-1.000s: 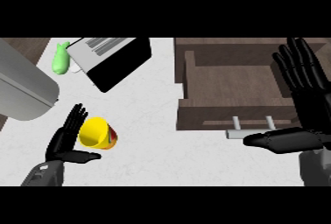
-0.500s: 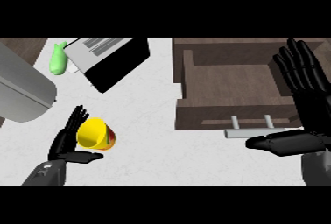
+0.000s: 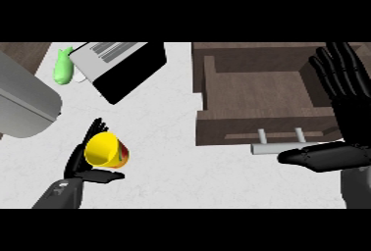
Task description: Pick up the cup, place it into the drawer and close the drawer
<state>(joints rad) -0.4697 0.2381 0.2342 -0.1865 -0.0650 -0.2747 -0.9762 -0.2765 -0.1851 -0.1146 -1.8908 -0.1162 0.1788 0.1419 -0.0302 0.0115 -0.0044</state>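
The yellow cup (image 3: 103, 150) stands upright on the white tabletop (image 3: 167, 162) at lower left, its open mouth facing up, its reddish side toward the right — so its long axis runs upright. The left hand (image 3: 83, 164) cradles it: fingers (image 3: 92, 131) straight and spread behind the rim, thumb below the cup, not curled round it. Bare tabletop stretches between the cup and the open wooden drawer (image 3: 257, 93) at upper right, whose front edge carries a grey handle (image 3: 279, 142). The right hand (image 3: 337, 117) stands at the drawer's right edge — fingers straight, apart, thumb near the handle.
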